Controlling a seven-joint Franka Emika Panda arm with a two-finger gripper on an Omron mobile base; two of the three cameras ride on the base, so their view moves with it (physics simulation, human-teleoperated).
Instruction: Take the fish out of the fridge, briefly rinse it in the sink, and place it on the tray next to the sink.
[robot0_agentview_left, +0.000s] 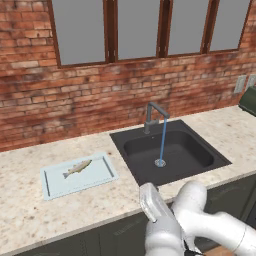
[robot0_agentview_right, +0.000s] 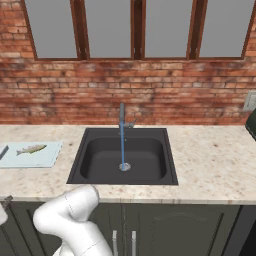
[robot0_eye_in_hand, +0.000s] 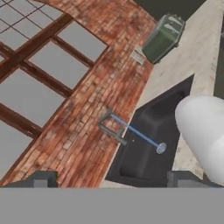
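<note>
Small grey-tan fish (robot0_agentview_left: 77, 168) lying diagonally on the pale blue rectangular tray (robot0_agentview_left: 52, 184), on the speckled countertop (robot0_agentview_left: 30, 220) left of the running black sink (robot0_agentview_left: 200, 151); claw (robot0_eye_in_hand: 111, 179) empty, fingers spread wide.

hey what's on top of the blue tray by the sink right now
The fish lies on the tray, slanted across it. Whatever is under the fish is covered.
</note>
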